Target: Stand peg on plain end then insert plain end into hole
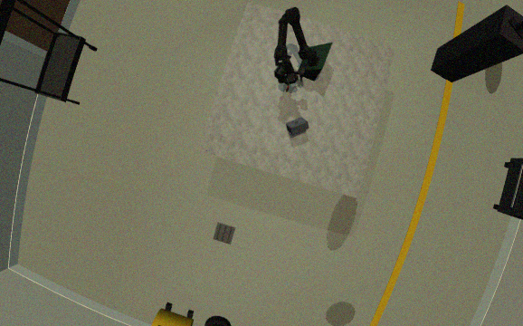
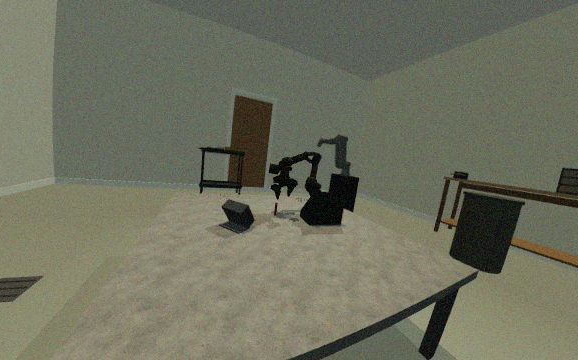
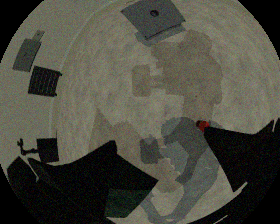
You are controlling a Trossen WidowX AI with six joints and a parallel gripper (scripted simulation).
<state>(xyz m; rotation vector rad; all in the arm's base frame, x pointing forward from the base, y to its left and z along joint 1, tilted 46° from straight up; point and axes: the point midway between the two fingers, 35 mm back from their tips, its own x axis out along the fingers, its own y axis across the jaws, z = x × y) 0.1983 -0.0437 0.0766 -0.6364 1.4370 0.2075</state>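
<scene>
The red peg (image 2: 275, 209) (image 3: 203, 125) (image 1: 288, 89) stands upright on the table (image 2: 219, 280) (image 1: 252, 113). Its white band cannot be made out. My gripper (image 2: 283, 196) (image 3: 163, 139) is open and empty, pointing down above the peg and slightly off to one side. In the wrist view the peg's top shows beside the tip of the right finger, which hides part of it. The sloped panel (image 1: 298, 127) (image 2: 239, 213) (image 3: 141, 20) stands apart from the peg, farther out from the robot's base. Its one dark hole (image 3: 154, 13) shows near the top of the wrist view.
The robot's dark base (image 2: 323, 209) stands on the table to the right of the peg in the exterior view. The arm's shadow (image 3: 191, 70) falls between peg and panel. A dark bin (image 2: 487, 232) and a workbench (image 2: 524, 192) are off the table.
</scene>
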